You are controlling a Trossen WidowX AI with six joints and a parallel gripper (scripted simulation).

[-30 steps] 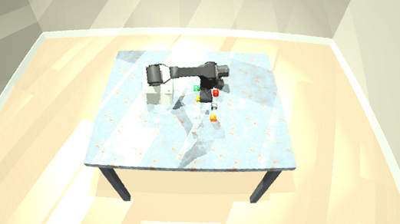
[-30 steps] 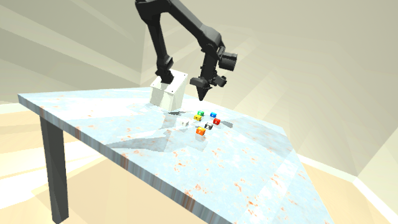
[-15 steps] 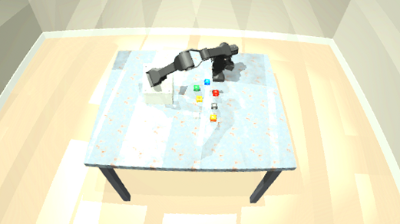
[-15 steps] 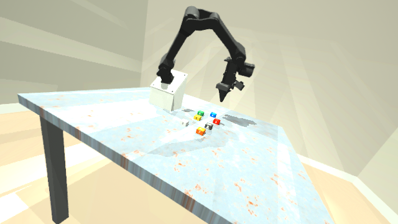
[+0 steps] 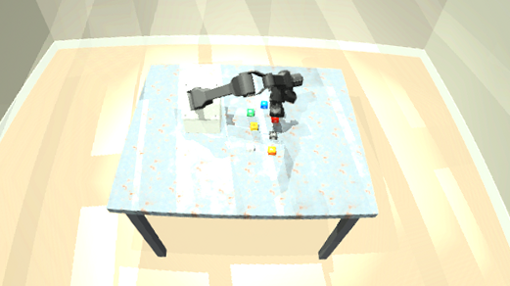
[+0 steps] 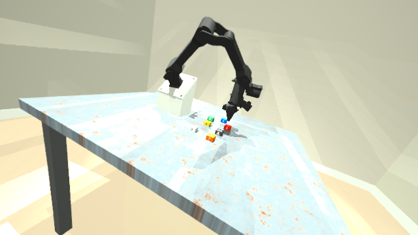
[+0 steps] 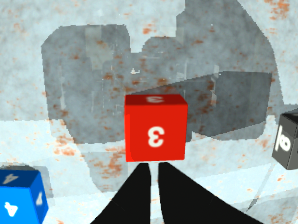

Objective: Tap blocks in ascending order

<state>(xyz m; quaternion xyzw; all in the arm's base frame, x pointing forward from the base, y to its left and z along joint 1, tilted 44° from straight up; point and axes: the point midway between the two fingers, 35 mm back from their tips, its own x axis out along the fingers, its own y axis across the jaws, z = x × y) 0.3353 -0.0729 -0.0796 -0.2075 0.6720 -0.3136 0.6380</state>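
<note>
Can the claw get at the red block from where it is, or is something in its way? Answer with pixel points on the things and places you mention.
Probably yes. The claw (image 5: 276,115) (image 6: 230,120) (image 7: 153,172) is shut and looks poised close to the red block (image 5: 275,120) (image 6: 227,127) (image 7: 155,132). Nothing shows between them, and the blue block (image 5: 264,105) (image 6: 223,120) (image 7: 19,197) stands off to one side.
</note>
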